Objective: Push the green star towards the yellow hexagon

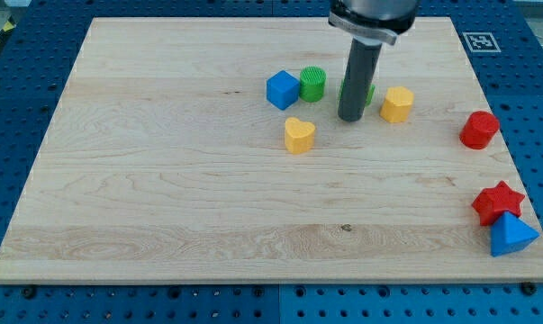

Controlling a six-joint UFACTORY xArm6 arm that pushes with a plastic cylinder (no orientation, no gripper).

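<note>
The green star (pixel 369 93) is mostly hidden behind my rod; only a green sliver shows at the rod's right edge. The yellow hexagon (pixel 396 104) sits just to the view's right of it, a small gap away. My tip (pixel 349 118) rests on the board right at the star's left and lower side, touching or nearly touching it. The rod rises straight up to the arm at the view's top.
A green cylinder (pixel 312 84) and a blue cube (pixel 283 90) sit left of the tip. A yellow heart (pixel 299 135) lies below them. At the right edge are a red cylinder (pixel 479 130), a red star (pixel 497 201) and a blue triangle (pixel 511 236).
</note>
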